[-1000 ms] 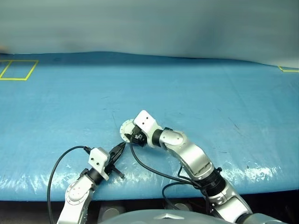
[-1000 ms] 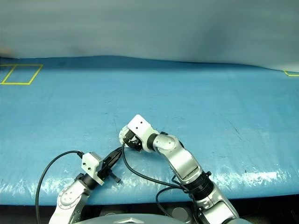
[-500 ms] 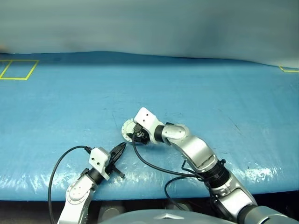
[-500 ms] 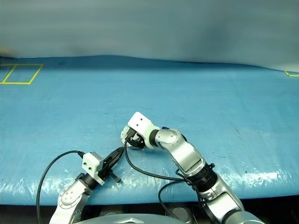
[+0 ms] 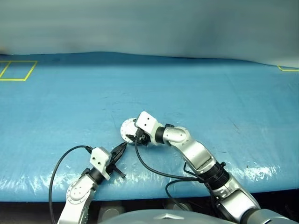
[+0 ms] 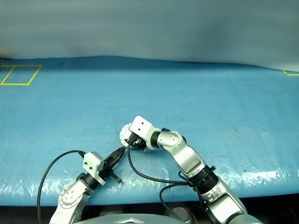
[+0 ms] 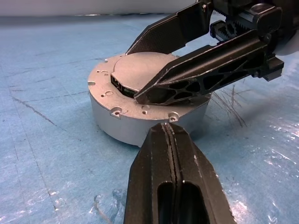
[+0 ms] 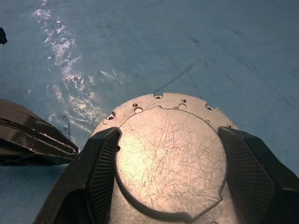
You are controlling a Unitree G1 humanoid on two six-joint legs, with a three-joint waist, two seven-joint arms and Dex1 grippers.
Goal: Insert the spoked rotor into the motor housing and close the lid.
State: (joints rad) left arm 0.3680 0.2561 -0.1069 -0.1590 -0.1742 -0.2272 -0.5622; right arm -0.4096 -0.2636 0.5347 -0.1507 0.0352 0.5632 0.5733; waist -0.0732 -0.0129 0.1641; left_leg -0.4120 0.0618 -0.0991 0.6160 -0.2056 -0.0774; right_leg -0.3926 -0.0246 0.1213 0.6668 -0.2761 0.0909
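Observation:
The motor housing [image 7: 140, 127], a short silver cup, stands on the blue table near its front edge. The lid [image 8: 170, 154], smooth face up, lies on top of it. My right gripper [image 5: 134, 136] reaches down over the housing from the right. Its two black fingers [image 7: 205, 70] sit on either side of the lid's raised centre, touching its edge. My left gripper [image 7: 167, 129] is shut and empty, its tip right at the housing's near side wall. The spoked rotor is hidden.
The blue table cover [image 5: 210, 93] stretches wide behind and to both sides. A yellow tape rectangle [image 5: 17, 70] lies at the far left and a yellow corner mark [image 5: 287, 69] at the far right. Black cables [image 5: 154, 170] hang at the front edge.
My right wrist has rolled and tipped lower over the lid, and its forearm has swung out to the right. The left gripper and the housing have stayed put.

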